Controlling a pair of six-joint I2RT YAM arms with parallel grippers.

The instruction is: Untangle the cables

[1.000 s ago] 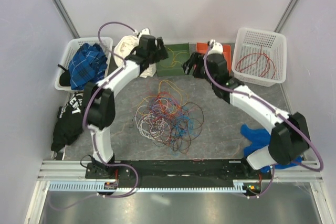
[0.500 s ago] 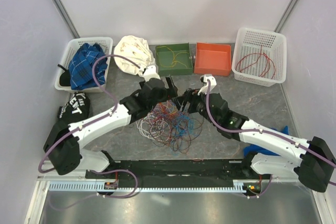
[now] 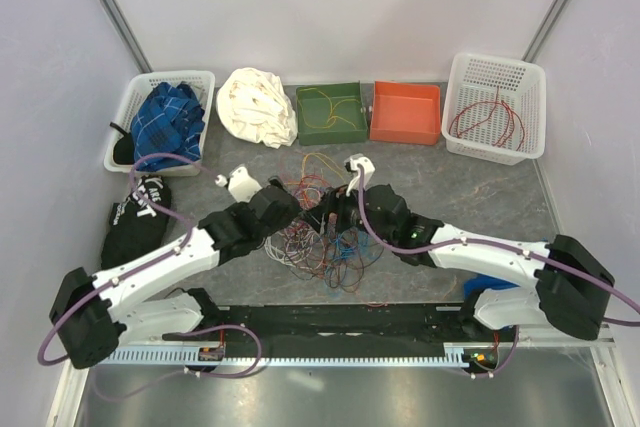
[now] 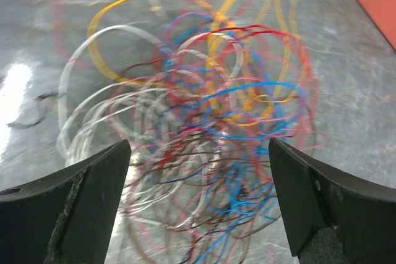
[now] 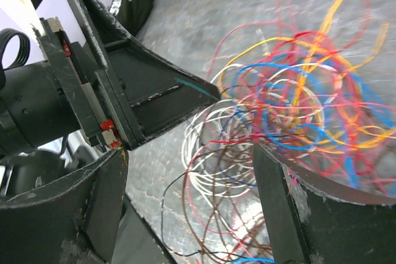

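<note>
Over the mottled grey table (image 3: 480,187), thin glossy cables (image 3: 335,257) loop tangled; left hand (image 4: 198,146) and right hand (image 5: 189,153) gape, empty.

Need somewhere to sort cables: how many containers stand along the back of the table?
4, left to right: left white basket, green bin, orange bin, right white basket. None seems hidden.

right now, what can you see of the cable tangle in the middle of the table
The cable tangle is a loose heap of string-thin wires, red, blue, yellow, orange, white and brown, looping over one another, flat on the grey table. A yellow loop strays out on the far side. The left gripper and right gripper stand open over it from either side; no wire looks pinched.
</note>
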